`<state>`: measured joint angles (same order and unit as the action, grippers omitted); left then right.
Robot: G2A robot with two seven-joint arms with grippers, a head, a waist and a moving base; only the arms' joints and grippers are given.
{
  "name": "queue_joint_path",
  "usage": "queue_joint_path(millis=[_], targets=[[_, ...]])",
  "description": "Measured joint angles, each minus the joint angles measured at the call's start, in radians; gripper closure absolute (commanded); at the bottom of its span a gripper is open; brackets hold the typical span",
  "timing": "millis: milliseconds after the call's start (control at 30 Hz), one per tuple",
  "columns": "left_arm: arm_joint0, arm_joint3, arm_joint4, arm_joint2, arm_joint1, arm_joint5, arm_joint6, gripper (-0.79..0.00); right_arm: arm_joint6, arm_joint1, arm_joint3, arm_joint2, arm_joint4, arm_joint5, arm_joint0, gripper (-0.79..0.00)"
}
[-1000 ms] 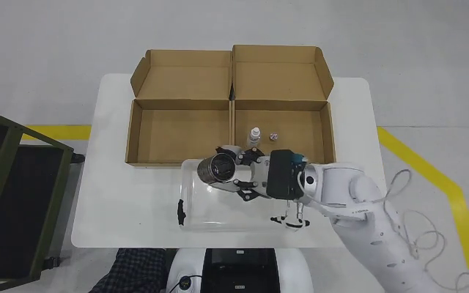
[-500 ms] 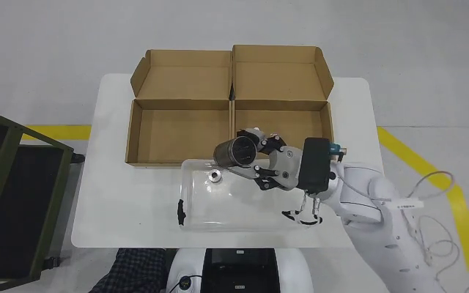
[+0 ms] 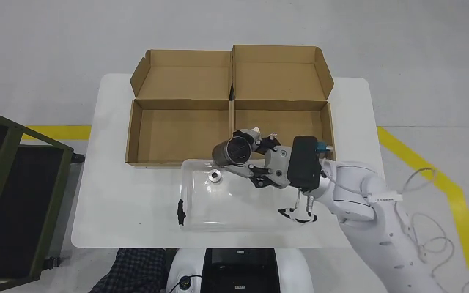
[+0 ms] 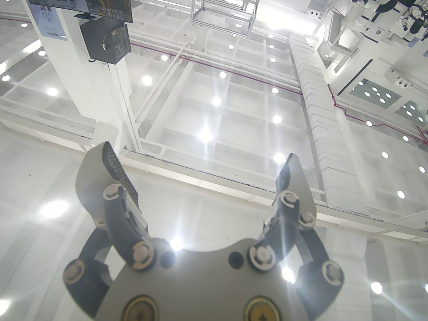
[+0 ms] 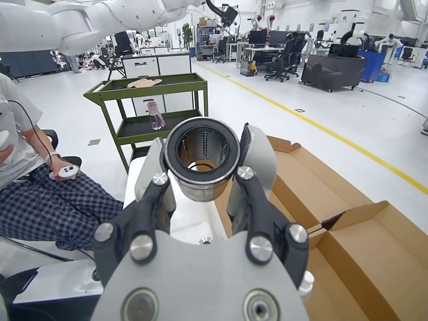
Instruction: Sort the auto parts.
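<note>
top view: overhead, straight down on the counter (image 3: pixel 110 205). left wrist view: close behind left end effector (image 4: pixel 199 155), facing the ceiling (image 4: pixel 234 108). right wrist view: close behind right end effector (image 5: pixel 202 141), facing level; shares boxes (image 5: pixel 334 202) and bearing (image 5: pixel 204 188) with top.

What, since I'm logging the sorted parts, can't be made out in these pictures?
- Top view: the right gripper and its metal cylinder cover part of the right box's floor.
- Top view: the small part in the clear tray is too small to identify.
- Right wrist view: the gripper's body cuts off a white piece in the box.
- Left wrist view: the left gripper faces the ceiling; its place over the table is unclear.
</note>
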<state>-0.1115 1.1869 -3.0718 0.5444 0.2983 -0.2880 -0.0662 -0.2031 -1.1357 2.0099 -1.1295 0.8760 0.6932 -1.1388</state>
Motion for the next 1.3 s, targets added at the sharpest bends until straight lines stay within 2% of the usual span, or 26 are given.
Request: queue_joint_path(millis=[567,1000,1300], targets=[[0.000,0.000,0.000,0.000,0.000,0.000,0.000,-0.785,-0.048,-0.041,-0.152,0.157,0.130,-0.125,0.155,0.000],[0.000,0.000,0.000,0.000,0.000,0.000,0.000,-0.785,-0.183,-0.104,-0.368,0.314,0.142,-0.241,0.352,0.000],[0.000,0.000,0.000,0.000,0.000,0.000,0.000,-0.785,-0.235,-0.148,-0.510,0.388,0.151,-0.298,0.445,0.000]])
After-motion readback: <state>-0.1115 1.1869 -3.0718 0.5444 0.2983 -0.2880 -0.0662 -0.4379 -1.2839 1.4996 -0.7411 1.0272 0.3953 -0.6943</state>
